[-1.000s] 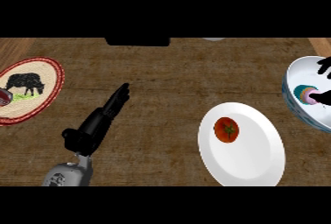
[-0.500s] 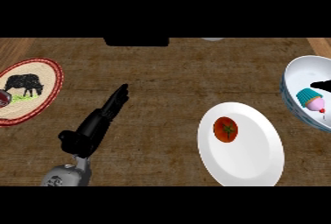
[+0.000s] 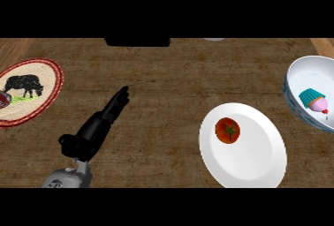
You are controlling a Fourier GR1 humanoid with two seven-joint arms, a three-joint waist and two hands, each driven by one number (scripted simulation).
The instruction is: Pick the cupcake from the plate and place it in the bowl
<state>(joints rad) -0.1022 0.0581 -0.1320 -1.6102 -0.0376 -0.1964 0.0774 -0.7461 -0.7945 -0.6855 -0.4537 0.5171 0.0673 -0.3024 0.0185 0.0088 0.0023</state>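
Observation:
The cupcake, with a teal wrapper and pink frosting, lies on its side inside the white bowl at the right edge. A white plate sits lower right of centre and carries a red tomato. My left hand lies at the lower left, its fingers straight and pointing up toward the counter's middle, holding nothing. My right hand does not show in the view.
A round plate with a red rim and a black cow picture rests at the left edge, with a dark red item on its left side. A dark object sits at the counter's far edge.
My right hand, which was over the bowl with the cupcake, has let go and withdrawn out of view to the right. The cupcake now lies in the bowl. The left hand stayed still.

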